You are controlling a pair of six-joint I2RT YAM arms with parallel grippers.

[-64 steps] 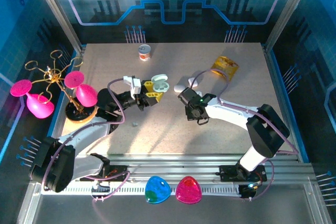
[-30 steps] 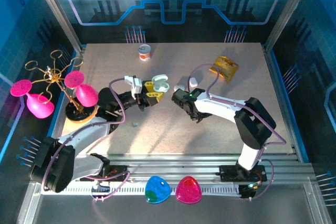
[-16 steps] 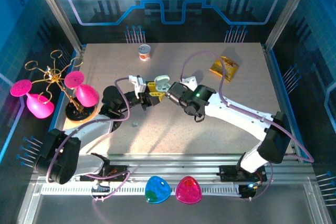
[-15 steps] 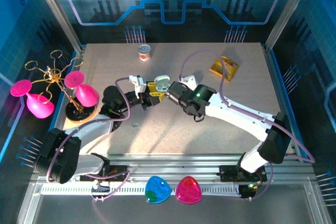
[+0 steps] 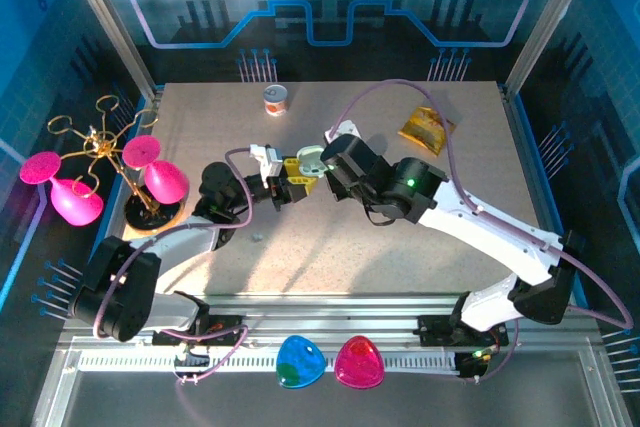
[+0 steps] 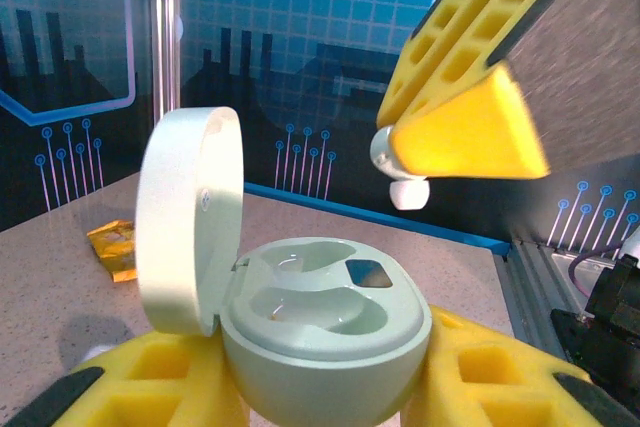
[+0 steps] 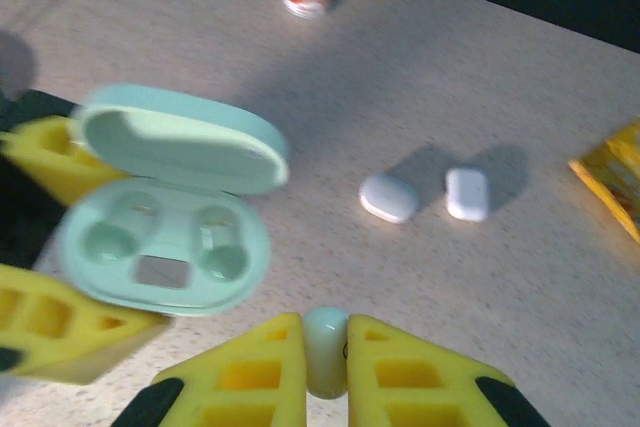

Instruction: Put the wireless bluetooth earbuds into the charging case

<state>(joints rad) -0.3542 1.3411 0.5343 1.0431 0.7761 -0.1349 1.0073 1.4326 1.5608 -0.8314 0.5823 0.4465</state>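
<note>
My left gripper (image 6: 325, 387) is shut on the mint charging case (image 6: 322, 322), its yellow pads on both sides. The case's lid (image 6: 190, 217) stands open and both wells look empty. From above, the case (image 5: 311, 159) sits between the two arms, held by the left gripper (image 5: 290, 185). My right gripper (image 7: 325, 357) is shut on a pale earbud (image 7: 325, 345), just near of the open case (image 7: 165, 252). In the left wrist view that earbud (image 6: 407, 190) hangs from the right gripper's fingers (image 6: 470, 127) above and right of the case. The right gripper (image 5: 326, 163) is beside the case.
Two small white rounded pieces (image 7: 389, 197) (image 7: 467, 193) lie on the table to the right of the case. A small can (image 5: 276, 100) stands at the back, a yellow packet (image 5: 427, 130) at the back right. A gold rack with pink glasses (image 5: 100, 162) stands at the left.
The right arm has swung left and stretched out, bringing its shut gripper with the earbud up beside the open case. The left gripper has edged right with the case.
</note>
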